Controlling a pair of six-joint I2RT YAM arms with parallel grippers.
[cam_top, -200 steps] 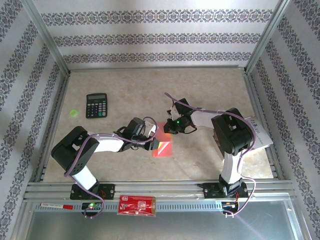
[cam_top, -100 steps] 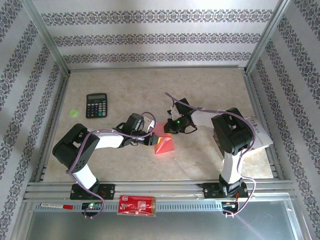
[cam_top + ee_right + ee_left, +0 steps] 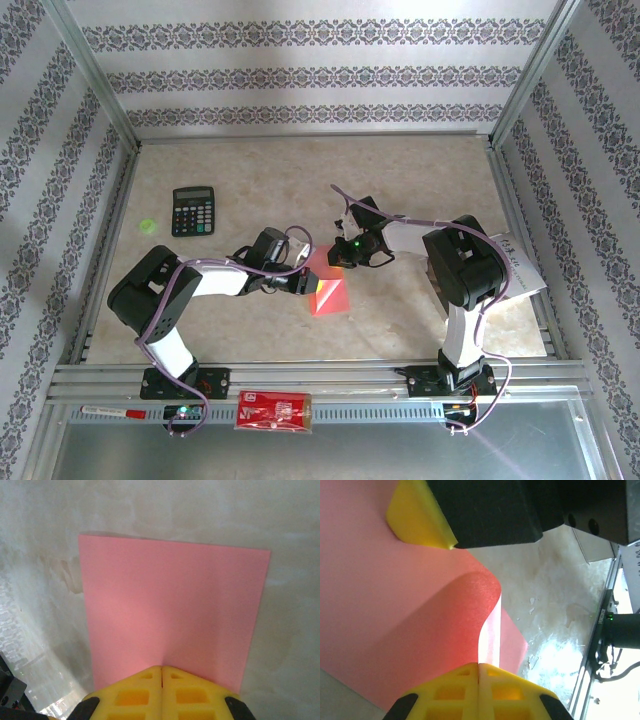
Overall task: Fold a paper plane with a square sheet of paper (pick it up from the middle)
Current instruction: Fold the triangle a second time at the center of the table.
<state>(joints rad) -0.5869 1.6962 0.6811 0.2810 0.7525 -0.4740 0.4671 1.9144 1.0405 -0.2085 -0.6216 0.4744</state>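
Note:
The square sheet of paper (image 3: pixel 328 290), thin and pink-red, lies mid-table between both grippers. In the top view its left part stands up in a bright red peak. My left gripper (image 3: pixel 301 283) is shut on that raised edge. In the left wrist view the sheet (image 3: pixel 395 610) curls up into the closed yellow fingertips (image 3: pixel 479 666). My right gripper (image 3: pixel 336 262) is shut on the far edge. In the right wrist view the sheet (image 3: pixel 170 605) spreads flat ahead of the closed tips (image 3: pixel 161 668), with a small pucker where they pinch it.
A black calculator (image 3: pixel 193 211) and a small green disc (image 3: pixel 148 225) lie at the left. A white printed leaflet (image 3: pixel 522 268) hangs over the right rail. A red printed packet (image 3: pixel 274 410) sits on the front ledge. Metal frame rails border the table.
The left gripper has kept the sheet's left side off the table, shifting the raised peak only a little. The right gripper has stayed put.

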